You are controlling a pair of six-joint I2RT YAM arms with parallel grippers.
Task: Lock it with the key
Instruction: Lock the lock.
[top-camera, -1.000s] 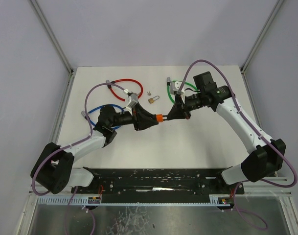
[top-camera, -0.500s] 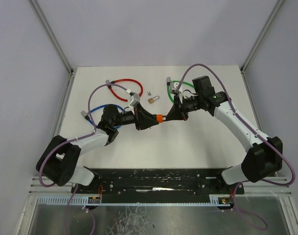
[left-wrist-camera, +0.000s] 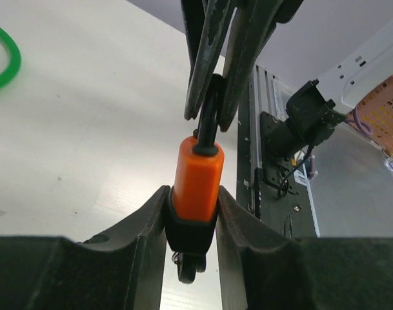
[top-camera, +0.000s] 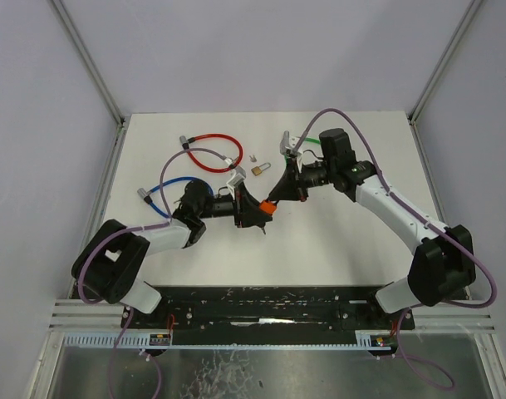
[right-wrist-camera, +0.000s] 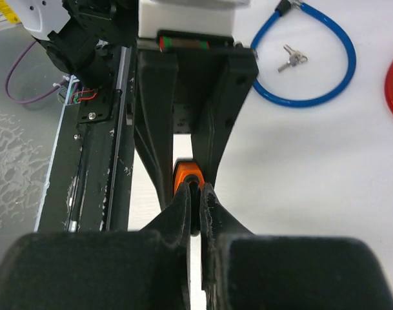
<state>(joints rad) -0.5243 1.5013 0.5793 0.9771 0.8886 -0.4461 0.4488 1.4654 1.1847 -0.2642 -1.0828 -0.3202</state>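
An orange lock (top-camera: 269, 206) hangs above the table's middle between both grippers. My left gripper (top-camera: 257, 213) is shut on the lock's orange body (left-wrist-camera: 196, 184), its fingers (left-wrist-camera: 148, 226) pressing both sides, and a black end piece (left-wrist-camera: 190, 265) sticks out below. My right gripper (top-camera: 278, 196) meets it from the opposite end. It is shut on the black shackle (left-wrist-camera: 209, 113), which sits in the lock's end. In the right wrist view the fingertips (right-wrist-camera: 182, 208) pinch the dark shackle (right-wrist-camera: 195, 210), with the orange lock (right-wrist-camera: 185, 173) just beyond.
On the table behind lie a red cable lock (top-camera: 213, 152), a blue cable lock (top-camera: 171, 184), a green cable lock (top-camera: 312, 141), a small brass padlock (top-camera: 258, 169) and loose keys (top-camera: 253, 158). The black base rail (top-camera: 269, 303) runs along the near edge.
Both wrists have moved lower, still joined at the lock. The lock and shackle now lie on a diagonal instead of level. Neither grip has altered.
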